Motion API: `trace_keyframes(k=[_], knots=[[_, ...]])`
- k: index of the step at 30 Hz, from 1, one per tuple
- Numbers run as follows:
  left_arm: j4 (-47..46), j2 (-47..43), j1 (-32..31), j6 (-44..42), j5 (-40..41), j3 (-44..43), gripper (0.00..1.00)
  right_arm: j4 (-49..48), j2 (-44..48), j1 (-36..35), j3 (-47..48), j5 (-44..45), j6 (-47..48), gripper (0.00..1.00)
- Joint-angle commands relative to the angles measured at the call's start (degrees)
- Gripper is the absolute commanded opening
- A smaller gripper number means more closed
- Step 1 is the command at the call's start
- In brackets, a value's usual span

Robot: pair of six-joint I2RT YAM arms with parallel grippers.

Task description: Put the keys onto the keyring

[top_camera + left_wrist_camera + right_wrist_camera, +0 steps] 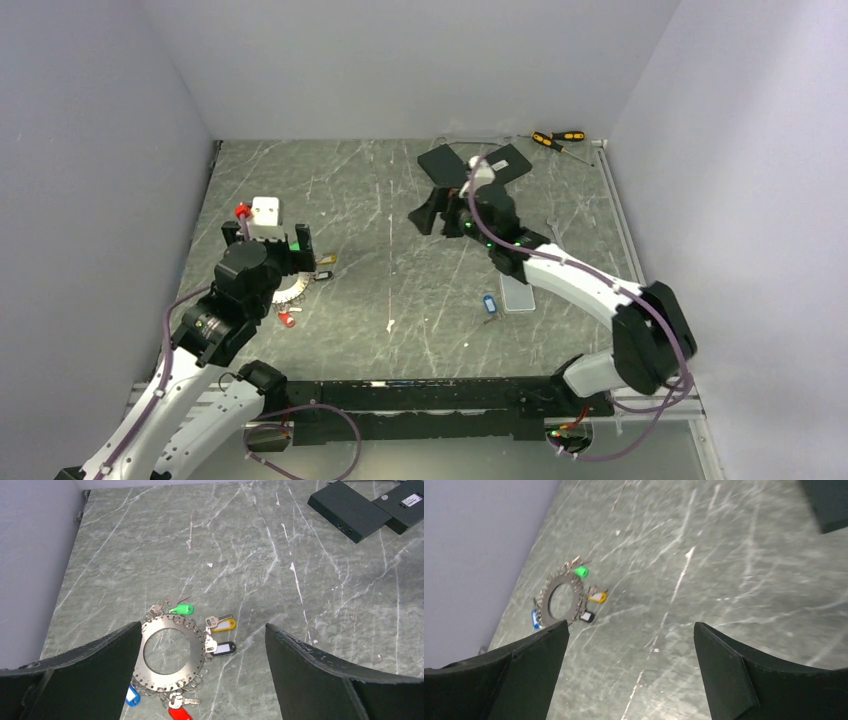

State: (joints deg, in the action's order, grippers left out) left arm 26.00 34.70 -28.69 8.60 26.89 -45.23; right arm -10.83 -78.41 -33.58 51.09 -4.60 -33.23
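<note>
Grey marbled table (400, 270) | steel keyring (167, 625) under wide left gripper (202, 625), likely for pickup | right gripper (631, 623) wide, empty | blue-tagged key (489, 303) loose

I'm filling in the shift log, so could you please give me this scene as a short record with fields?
left gripper: open, empty, above the keyring
right gripper: open, empty, raised over mid-table
keyring: flat on the table, near left
keys at its rim: green key, yellow key, black key, red key, blue key; whether hooked on, cannot tell
lone key: blue, apart from the ring, beside the slab
</note>
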Motion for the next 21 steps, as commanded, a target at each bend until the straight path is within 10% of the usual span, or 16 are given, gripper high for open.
trace_keyframes(k=[1,21], knots=[[-1.09,-1.34,0.3,-0.78,1.77,-0.56,0.98,-2.18,-5.87,-4.48,6.7,1.16,-0.31,1.0],[-0.95,-2.0,0.39,-0.88,3.75,-0.69,0.98,-1.74,-30.79,-16.97,27.84,-3.45,-6.96,0.93]])
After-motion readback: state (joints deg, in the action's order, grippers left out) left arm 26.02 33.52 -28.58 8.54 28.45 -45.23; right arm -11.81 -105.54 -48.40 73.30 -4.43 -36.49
